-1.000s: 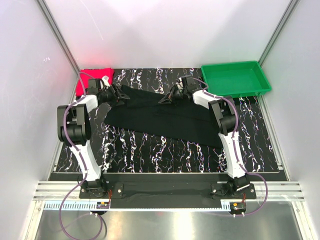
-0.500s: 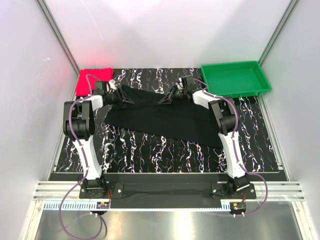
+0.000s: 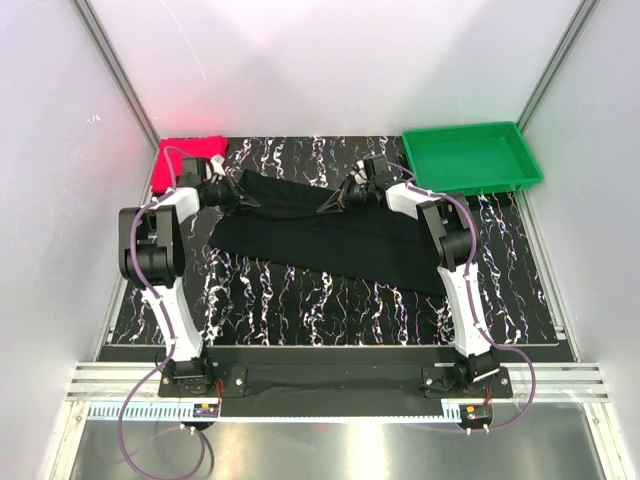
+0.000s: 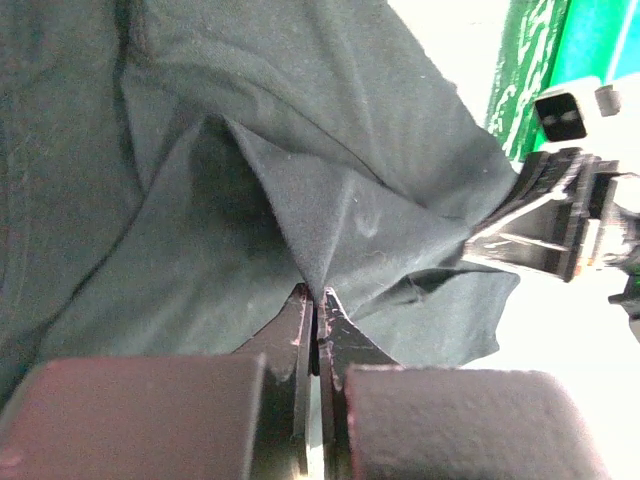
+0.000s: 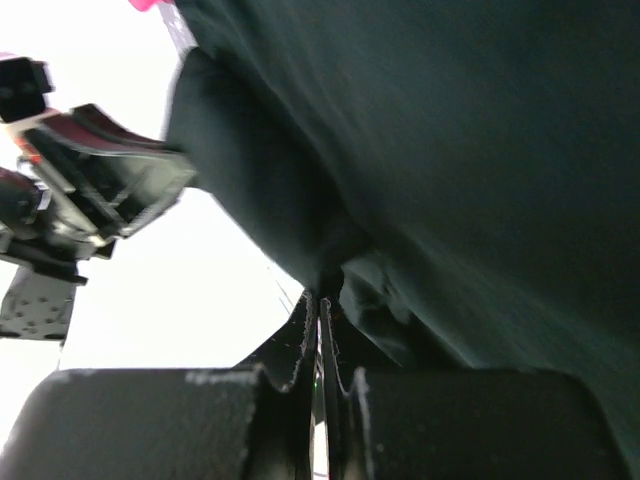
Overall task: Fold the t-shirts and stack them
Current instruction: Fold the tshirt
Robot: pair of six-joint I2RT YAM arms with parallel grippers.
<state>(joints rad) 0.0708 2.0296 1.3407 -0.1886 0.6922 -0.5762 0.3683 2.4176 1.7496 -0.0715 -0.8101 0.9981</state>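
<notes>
Left gripper (image 4: 315, 300) is pinched fully shut on a little peak of the black t-shirt (image 3: 330, 240). In the left wrist view the jaws are pressed together at the bottom middle of the frame and the cloth tents up out of the tips, with creases fanning away to both sides. Right gripper (image 5: 322, 300) is doing the same thing: jaws closed tight on a bunched fold of the same shirt, which fills most of the right side of its wrist view.

From the top camera, both grippers sit in the upper middle of the frame, pointing toward each other. The left one has the shirt's upper-left end and the right one has its upper edge closer to the centre. The black shirt sprawls across the marbled table (image 3: 300, 300) from the upper left down toward the lower right. It's wrinkled and loosely spread, not in any tidy fold.

The red t-shirt (image 3: 185, 160) is at the upper left of the frame, in the table's far corner, partly hidden by the left arm. It's near the black shirt's end, but I can't tell whether the two touch.

The green tray (image 3: 530, 160) is at the upper right, near the shirt's upper-right edge, with the right arm crossing in front of it.

Each wrist camera also catches the other gripper off to the side, blurry against a blown-out background.
</notes>
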